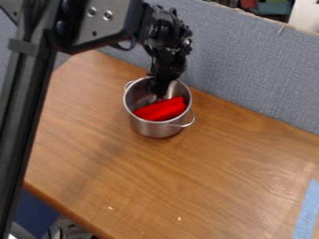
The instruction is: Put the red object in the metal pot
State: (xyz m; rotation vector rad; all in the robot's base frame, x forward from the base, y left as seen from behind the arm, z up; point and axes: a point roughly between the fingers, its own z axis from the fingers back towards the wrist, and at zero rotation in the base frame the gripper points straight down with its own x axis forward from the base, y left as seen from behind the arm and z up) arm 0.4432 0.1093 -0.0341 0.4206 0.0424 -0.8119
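The metal pot (153,123) stands on the wooden table, left of centre. The red object (162,109) lies inside it, across the bottom. My gripper (162,92) hangs from the dark arm at the upper left and reaches down into the pot at its far rim. Its fingers are drawn close together on the pot's far wall, just above the red object. The fingertips are dark and partly hidden by the rim.
The wooden table (187,187) extends toward the front and right of the pot. A grey-blue partition (268,65) runs behind the table. A black vertical post (19,140) stands at the left edge.
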